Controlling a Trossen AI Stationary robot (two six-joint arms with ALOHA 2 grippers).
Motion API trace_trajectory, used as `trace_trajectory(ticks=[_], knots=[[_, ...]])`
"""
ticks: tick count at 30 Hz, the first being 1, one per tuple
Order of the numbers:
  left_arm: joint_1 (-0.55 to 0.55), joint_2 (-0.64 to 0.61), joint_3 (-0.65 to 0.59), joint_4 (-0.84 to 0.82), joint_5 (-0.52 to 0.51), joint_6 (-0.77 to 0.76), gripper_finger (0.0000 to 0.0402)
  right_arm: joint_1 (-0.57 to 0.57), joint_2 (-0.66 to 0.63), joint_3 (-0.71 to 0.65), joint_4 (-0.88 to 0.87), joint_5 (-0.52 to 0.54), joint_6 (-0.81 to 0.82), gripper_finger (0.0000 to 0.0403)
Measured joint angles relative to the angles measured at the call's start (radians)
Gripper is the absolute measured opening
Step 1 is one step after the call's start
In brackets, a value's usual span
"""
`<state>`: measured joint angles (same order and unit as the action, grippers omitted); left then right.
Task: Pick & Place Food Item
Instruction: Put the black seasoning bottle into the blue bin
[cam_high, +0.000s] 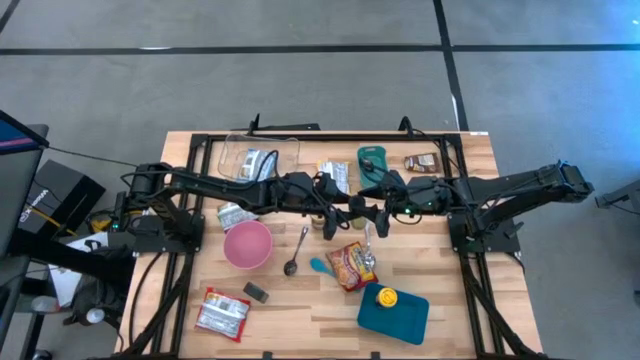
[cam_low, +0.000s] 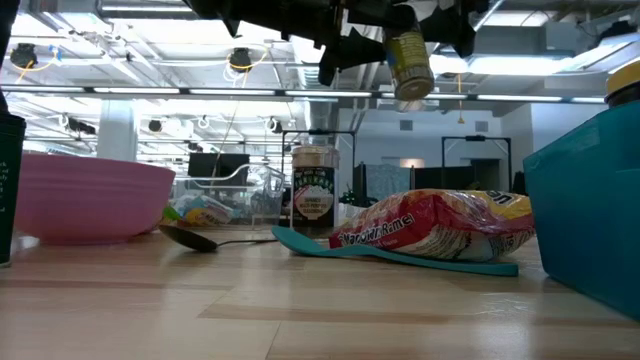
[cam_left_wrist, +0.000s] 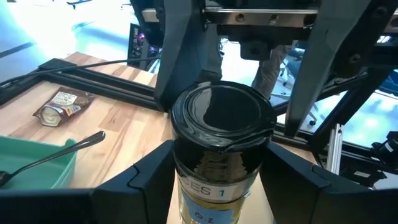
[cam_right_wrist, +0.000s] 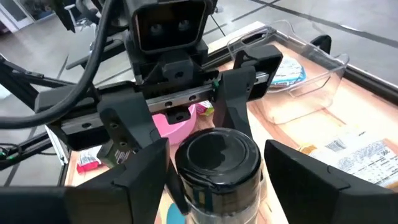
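A glass jar (cam_low: 410, 62) with a black lid (cam_left_wrist: 222, 118) and a yellow label hangs upright high over the middle of the table. My left gripper (cam_left_wrist: 217, 177) reaches in from the left and is shut on it. My right gripper (cam_right_wrist: 217, 186) faces it from the right, open. Its fingers (cam_right_wrist: 140, 168) stand on either side of the jar, and I see no touch. In the high view the two grippers meet at mid-table, the left gripper (cam_high: 358, 212) against the right gripper (cam_high: 388, 214). My left gripper pinches the jar's body just below the lid (cam_left_wrist: 179, 167) between its two fingers, on opposite sides. The fingers come nearly level from the table's left. The jar stands upright in the hold, lid up, lifted well clear of the table.
Under the grippers lie a ramen packet (cam_high: 352, 264), a teal spoon (cam_high: 320, 266) and a metal spoon (cam_high: 295, 255). Nearby are a pink bowl (cam_high: 247, 243), a second jar (cam_low: 313, 200), a teal box (cam_high: 393, 312), a clear tub (cam_high: 255, 160), a green tray (cam_high: 375, 160) and a red packet (cam_high: 222, 313).
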<state>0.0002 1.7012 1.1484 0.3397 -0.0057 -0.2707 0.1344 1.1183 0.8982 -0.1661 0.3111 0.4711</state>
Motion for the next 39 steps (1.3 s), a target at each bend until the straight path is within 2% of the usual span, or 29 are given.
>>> trace_trajectory(ticks=[14, 28, 39], knots=[[0.001, 0.000, 0.000, 0.005, -0.048, -0.016, 0.0199, -0.034, 0.000, 0.000, -0.004, 0.003, 0.001, 0.0258], [0.006, 0.001, 0.000, -0.009, -0.049, -0.059, 0.0196, -0.058, 0.000, 0.000, -0.012, -0.007, 0.001, 0.0223], [0.013, 0.001, 0.001, -0.020, -0.089, -0.078, 0.0196, -0.138, 0.000, 0.059, -0.084, -0.127, 0.029, 0.0235]])
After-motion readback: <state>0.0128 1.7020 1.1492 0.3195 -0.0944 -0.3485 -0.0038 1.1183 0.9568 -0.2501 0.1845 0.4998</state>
